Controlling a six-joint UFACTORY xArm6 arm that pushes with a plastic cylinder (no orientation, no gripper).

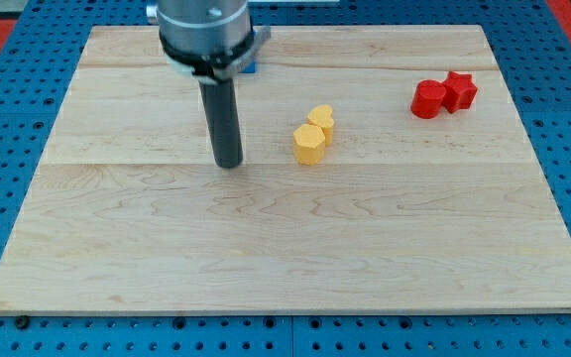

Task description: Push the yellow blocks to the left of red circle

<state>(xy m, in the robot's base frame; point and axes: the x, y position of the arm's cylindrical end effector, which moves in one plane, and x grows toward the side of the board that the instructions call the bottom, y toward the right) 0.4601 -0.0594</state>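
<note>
Two yellow blocks sit touching near the board's middle: a yellow hexagon (308, 144) in front and a second yellow block (321, 119), its shape unclear, just behind it to the right. A red circle (427, 100) stands at the upper right, touching a red star-like block (459, 90) on its right. My tip (229, 162) rests on the board to the left of the yellow blocks, about 60 pixels from the hexagon, not touching it.
A blue block (250, 66) is mostly hidden behind the arm's body near the board's top edge. The wooden board (285, 248) lies on a blue perforated table (8, 337).
</note>
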